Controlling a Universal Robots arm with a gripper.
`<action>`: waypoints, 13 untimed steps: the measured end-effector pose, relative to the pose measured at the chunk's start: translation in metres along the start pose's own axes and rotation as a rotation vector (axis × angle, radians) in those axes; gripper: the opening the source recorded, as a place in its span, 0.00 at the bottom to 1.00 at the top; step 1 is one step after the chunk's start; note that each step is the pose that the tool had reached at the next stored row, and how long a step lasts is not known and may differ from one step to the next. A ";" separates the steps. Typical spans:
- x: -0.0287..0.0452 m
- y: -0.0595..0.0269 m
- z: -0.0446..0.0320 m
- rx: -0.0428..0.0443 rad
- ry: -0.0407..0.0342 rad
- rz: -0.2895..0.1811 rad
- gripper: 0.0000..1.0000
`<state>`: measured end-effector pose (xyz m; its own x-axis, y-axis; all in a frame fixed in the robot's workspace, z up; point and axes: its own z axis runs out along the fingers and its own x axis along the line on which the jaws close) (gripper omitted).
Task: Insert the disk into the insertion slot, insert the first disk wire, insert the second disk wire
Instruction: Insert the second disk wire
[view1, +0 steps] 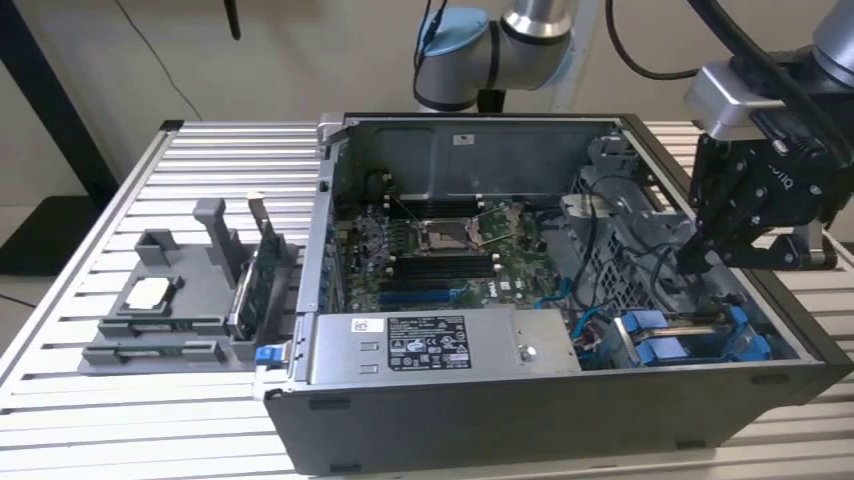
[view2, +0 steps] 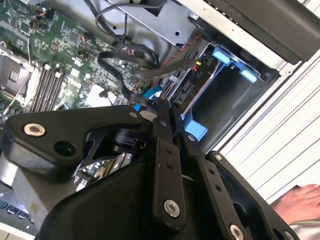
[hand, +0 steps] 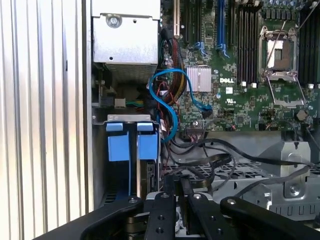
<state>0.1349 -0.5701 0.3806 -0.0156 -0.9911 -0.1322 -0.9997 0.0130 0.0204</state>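
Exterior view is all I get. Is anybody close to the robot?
Observer: Yes. In the second wrist view a person's hand lies by the slatted table, beside the computer case.
Operator: Whoa! What's near the robot's hand?
Observer: In the first wrist view the robot's hand is close to black cables, next to the drive cage.
Operator: Any colourful wires?
Observer: A blue cable loops past a small silver heatsink.
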 end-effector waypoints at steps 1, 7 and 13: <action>0.0002 0.0000 0.0015 0.0003 0.0001 0.000 0.16; 0.0014 -0.0002 0.0100 0.0039 0.0001 -0.001 0.16; 0.0020 -0.0003 0.0137 0.0064 0.0003 -0.001 0.16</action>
<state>0.1349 -0.5702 0.3667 -0.0147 -0.9912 -0.1319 -0.9998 0.0130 0.0139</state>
